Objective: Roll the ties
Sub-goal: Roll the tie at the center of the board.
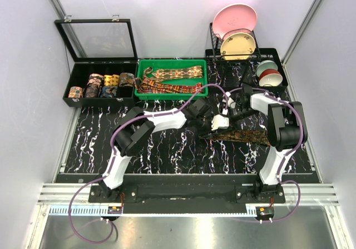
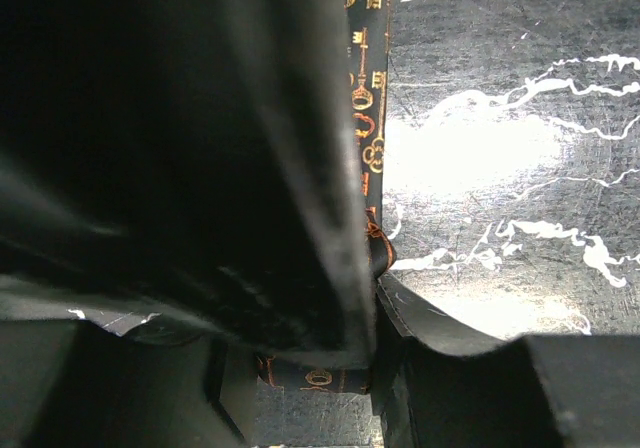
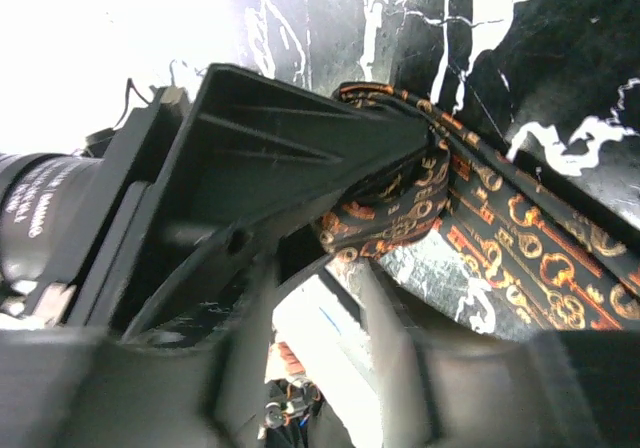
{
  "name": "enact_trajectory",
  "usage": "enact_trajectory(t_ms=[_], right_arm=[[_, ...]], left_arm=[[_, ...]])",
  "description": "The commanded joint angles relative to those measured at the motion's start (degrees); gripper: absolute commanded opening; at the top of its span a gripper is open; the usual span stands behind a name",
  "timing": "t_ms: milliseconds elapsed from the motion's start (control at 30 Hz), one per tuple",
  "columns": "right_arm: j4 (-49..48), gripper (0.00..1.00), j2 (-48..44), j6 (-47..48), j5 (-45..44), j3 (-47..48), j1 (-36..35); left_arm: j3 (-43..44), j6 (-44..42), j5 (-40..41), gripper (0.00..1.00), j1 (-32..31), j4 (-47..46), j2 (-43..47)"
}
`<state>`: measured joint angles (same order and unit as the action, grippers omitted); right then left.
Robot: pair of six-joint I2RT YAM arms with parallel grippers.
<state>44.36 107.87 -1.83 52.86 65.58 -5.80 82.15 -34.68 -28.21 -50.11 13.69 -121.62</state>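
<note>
On the black marbled surface (image 1: 167,149), right of centre, a dark tie (image 1: 247,134) with gold keys, lying flat, its left end bunched into a small loop. Pinched narrow on that bunched end, the left fingers (image 3: 300,138). Just beside it, blurred, the right fingers (image 3: 500,378); cannot tell whether wide or closed. Far left, rolled ties (image 1: 103,85) lined up in a black box (image 1: 75,74); to its right, loose ties (image 1: 169,74) in a green tray (image 1: 203,79).
</note>
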Motion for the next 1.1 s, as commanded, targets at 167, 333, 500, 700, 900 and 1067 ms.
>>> enact_trajectory(t_ms=[167,333,500,700,900,1067], right_arm=[[-5.4,0.22,3.1,-1.3,-1.6,-0.9,-2.3],[-4.6,0.34,3.7,-0.2,-3.8,-0.5,-2.4],[-4.6,0.52,1.5,0.4,-5.0,-0.7,-2.4],[-7.3,0.52,3.0,-1.8,-5.2,0.8,-3.2],[-6.7,0.05,3.1,-2.3,-6.7,1.3,-5.0],[-4.3,0.00,3.0,-0.5,-10.1,0.2,-4.7]], left_arm=[[-3.9,0.8,6.9,0.00,-0.2,19.9,-5.7],[-4.0,0.8,6.6,0.00,-0.2,20.0,-5.8],[-4.2,0.7,6.1,0.00,-0.3,20.0,-5.6],[-4.6,0.6,5.5,0.00,-0.2,19.9,-5.2],[-5.1,0.8,5.1,0.00,-0.3,20.0,-4.6],[-5.9,0.8,3.5,0.01,-0.2,19.4,-3.9]])
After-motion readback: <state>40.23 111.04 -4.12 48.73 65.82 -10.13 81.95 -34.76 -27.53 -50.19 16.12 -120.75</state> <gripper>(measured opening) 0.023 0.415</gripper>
